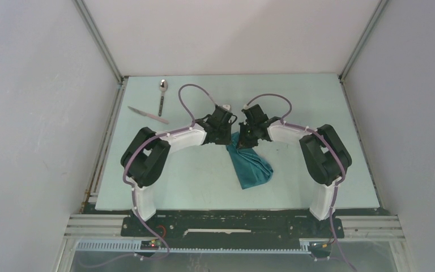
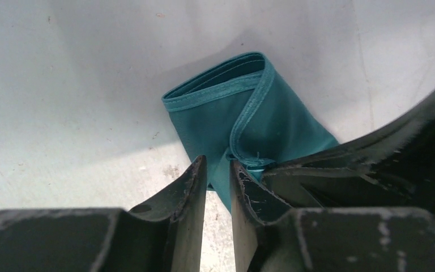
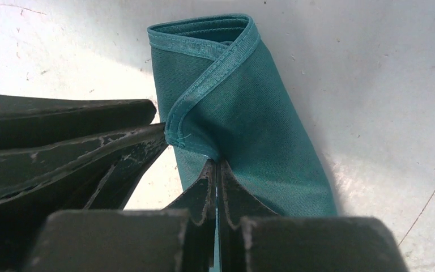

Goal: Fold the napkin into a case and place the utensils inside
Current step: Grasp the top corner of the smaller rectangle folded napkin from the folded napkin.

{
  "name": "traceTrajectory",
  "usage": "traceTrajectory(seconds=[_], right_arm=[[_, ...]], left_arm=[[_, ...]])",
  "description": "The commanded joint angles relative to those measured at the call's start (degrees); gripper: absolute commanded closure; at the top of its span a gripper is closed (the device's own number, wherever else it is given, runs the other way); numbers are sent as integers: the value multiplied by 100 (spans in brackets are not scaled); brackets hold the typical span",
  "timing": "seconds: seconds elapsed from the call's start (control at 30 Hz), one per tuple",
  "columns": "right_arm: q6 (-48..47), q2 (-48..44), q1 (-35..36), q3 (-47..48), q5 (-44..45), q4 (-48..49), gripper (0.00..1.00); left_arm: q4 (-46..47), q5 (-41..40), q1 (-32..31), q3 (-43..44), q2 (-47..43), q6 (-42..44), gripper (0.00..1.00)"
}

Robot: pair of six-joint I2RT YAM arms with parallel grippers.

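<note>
The teal napkin is loosely folded over, its near end resting on the table and its far end lifted. My right gripper is shut on the lifted hemmed edge; a thin line of napkin shows between the pressed jaws of the right gripper. My left gripper is close beside it, and in the left wrist view the left gripper is open by a narrow gap, with the napkin just at and beyond its tips. The spoon and the knife lie at the far left.
The light table is fenced by white walls and metal frame posts at the back corners. The two arms arch inward and their wrists nearly touch over the table's middle. Purple cables loop above both wrists.
</note>
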Motion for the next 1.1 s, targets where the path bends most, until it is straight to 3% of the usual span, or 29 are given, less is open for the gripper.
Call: traceTrajectory(seconds=[0.0, 0.6, 1.07], right_arm=[[178, -249, -46, -40, -119, 188, 100], [211, -267, -97, -81, -170, 202, 100], [384, -298, -81, -85, -292, 153, 100]], left_arm=[[-327, -494, -63, 313, 186, 218, 73], [-595, -833, -364, 646, 338, 402, 65], [-873, -1136, -365, 1022, 524, 356, 83]])
